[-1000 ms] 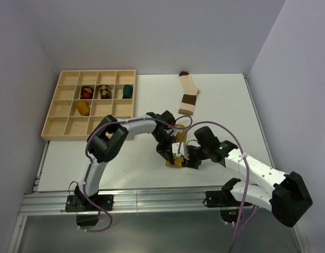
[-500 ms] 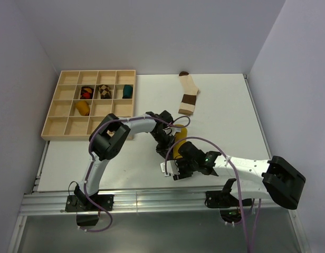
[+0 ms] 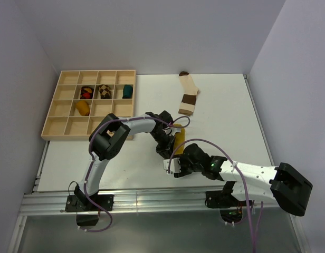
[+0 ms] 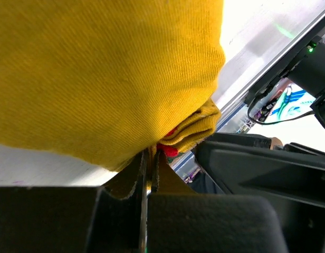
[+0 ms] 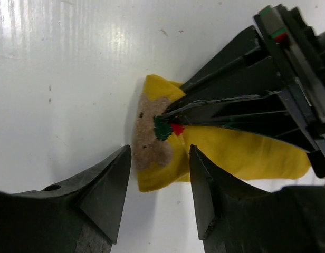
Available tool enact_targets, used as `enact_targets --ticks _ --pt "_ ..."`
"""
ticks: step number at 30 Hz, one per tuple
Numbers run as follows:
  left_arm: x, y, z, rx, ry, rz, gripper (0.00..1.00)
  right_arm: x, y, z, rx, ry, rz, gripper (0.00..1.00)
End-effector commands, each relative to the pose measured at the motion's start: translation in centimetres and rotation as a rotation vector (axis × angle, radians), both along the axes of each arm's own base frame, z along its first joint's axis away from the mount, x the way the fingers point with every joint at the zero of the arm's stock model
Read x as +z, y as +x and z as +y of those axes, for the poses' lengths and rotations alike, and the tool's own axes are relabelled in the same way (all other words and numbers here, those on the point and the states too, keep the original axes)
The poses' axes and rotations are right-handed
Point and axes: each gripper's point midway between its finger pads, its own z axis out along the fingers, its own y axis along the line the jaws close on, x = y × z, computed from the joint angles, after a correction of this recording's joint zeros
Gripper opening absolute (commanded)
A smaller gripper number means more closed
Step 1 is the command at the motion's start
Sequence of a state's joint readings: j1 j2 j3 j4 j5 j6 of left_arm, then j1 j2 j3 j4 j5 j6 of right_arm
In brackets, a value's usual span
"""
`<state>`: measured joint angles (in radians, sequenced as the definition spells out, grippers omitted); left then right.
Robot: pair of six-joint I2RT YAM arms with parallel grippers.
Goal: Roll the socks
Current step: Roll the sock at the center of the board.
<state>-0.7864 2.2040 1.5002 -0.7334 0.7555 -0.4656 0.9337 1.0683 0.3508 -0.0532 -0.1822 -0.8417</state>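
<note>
Sock first: the bright yellow sock (image 3: 179,138) lies on the white table (image 3: 109,171), well off the right side of the wooden tray (image 3: 51,129) and nearer my bases than the tray is. My left gripper (image 4: 150,158) is clamped tight on a fold of its fabric, jaws closed with only cloth between them, close to the red and green marks (image 5: 170,128). My right gripper (image 5: 160,153) stands about half open and holds nothing. Its fingers hang either side of the sock's end with the beige patch (image 5: 151,138), and I cannot tell whether they touch cloth.

I judge the roll is only starting: one part pinned, most of the length unrolled. Next the right jaws would need to close on that end and turn it over toward the left's pinch, without the two grippers knocking, since they sit almost against each other.

The cream sock with brown bands (image 3: 188,97) lies flat, also right of the tray and level with its far rows, only a small gap from the yellow one. Bare table lies between tray and yellow sock, so there is room that way, while the table's front edge runs close behind my right wrist
</note>
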Motion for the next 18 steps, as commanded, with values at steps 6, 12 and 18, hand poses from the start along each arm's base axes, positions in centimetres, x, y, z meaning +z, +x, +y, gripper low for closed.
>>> enact_targets --ticks 6,12,18 --pt "-2.2 -0.1 0.9 -0.019 0.052 -0.035 0.02 0.2 0.1 0.6 0.019 0.007 -0.01 0.54" --pt "-2.2 -0.3 0.8 -0.02 0.045 -0.026 0.02 0.2 -0.6 0.5 0.034 0.022 0.006 0.55" --pt "-1.8 -0.2 0.5 -0.021 0.023 -0.02 0.04 -0.7 -0.8 0.6 0.044 -0.038 0.055 0.54"
